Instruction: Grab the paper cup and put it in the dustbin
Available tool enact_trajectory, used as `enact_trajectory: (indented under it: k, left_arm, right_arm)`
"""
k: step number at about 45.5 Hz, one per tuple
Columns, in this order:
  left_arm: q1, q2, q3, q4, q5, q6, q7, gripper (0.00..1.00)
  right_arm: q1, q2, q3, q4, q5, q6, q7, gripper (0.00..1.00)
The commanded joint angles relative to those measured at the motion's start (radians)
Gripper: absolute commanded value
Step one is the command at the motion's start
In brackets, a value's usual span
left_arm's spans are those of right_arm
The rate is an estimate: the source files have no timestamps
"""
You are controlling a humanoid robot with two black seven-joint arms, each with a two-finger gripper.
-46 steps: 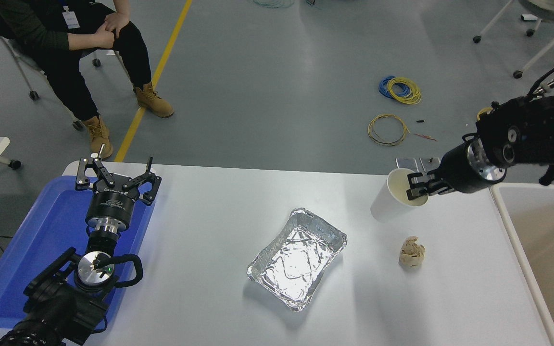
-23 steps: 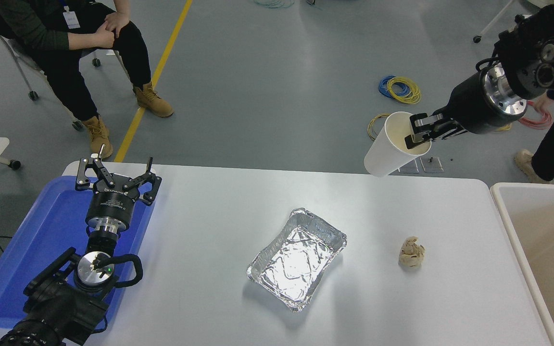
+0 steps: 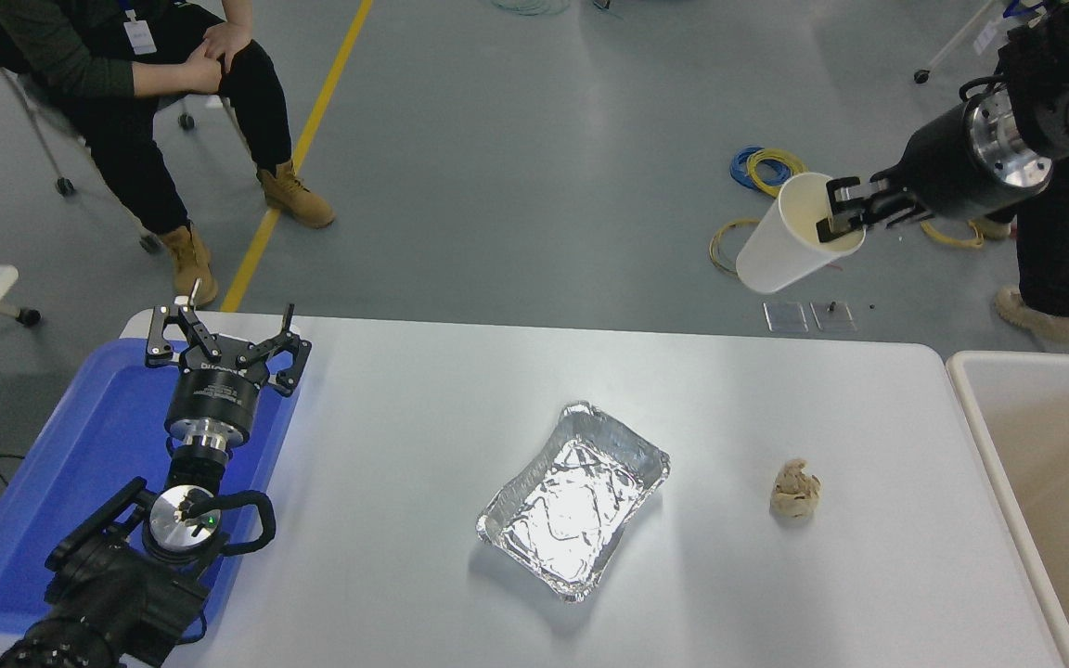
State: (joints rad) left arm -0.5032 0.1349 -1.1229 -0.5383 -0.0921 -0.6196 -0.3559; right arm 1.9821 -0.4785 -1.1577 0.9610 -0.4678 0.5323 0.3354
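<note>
The white paper cup (image 3: 787,243) hangs tilted in the air, high above the table's far right edge. My right gripper (image 3: 843,219) is shut on its rim, one finger inside the cream-coloured mouth, the arm coming in from the upper right. The dustbin (image 3: 980,427), with a white rounded rim and tan inside, stands at the table's right edge, below and to the right of the cup. My left gripper (image 3: 224,332) is open and parked over the blue tray at the lower left.
A silver foil tray (image 3: 573,498) lies mid-table and a crumpled beige paper ball (image 3: 795,488) to its right. A blue plastic tray (image 3: 80,464) is at the left. One person sits at the top left; another's legs (image 3: 1049,250) stand behind the right arm.
My right gripper has lifted the cup from the table's far right, up and then slightly right. The standing person has shifted. The left arm has not moved.
</note>
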Motion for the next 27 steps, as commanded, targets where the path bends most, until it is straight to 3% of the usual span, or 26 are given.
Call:
enact_trajectory:
  k: [1,22,27]
  left_arm:
    - [0.0,-0.001,0.0,0.0,0.0,0.0,0.0,1.0]
    - [0.0,-0.001,0.0,0.0,0.0,0.0,0.0,1.0]
    - [0.0,-0.001,0.0,0.0,0.0,0.0,0.0,1.0]
  right_arm:
    - [-0.258,-0.051,0.004,-0.342,0.004,-0.011,-0.003,0.0]
    - [-0.799,-0.058,0.012,-0.952,0.199,-0.093,-0.015,0.0]
    - [-0.852,-0.058,0.038,-0.967,0.227,-0.161,-0.062,0.0]
